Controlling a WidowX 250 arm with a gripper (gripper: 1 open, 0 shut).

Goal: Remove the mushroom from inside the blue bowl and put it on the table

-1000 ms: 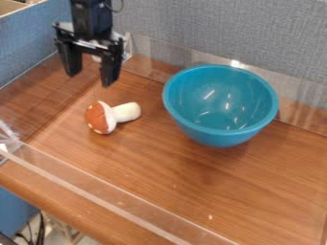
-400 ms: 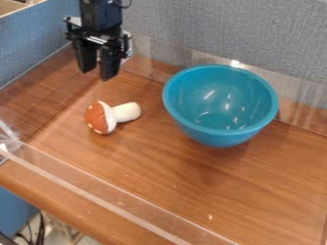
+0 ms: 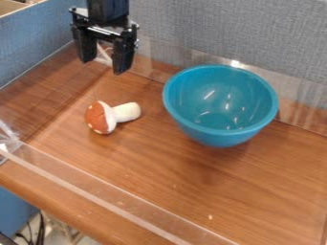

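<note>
The mushroom (image 3: 110, 115) lies on its side on the table (image 3: 153, 177), orange-red cap to the left, cream stem pointing right. It rests left of the blue bowl (image 3: 220, 104), apart from it; the bowl's inside is bare. My gripper (image 3: 106, 59) hangs above the table at the back left, higher than and behind the mushroom. Its two dark fingers (image 3: 124, 59) stand spread apart with nothing between them.
Low clear plastic walls (image 3: 76, 182) edge the table along the front and left. A grey fabric wall (image 3: 243, 29) stands behind the bowl, and a blue panel (image 3: 32, 43) rises at the back left.
My gripper has risen and drifted right and toward the back, away from the mushroom. Its fingers narrowed briefly and are spread again. Mushroom and bowl have not moved.
</note>
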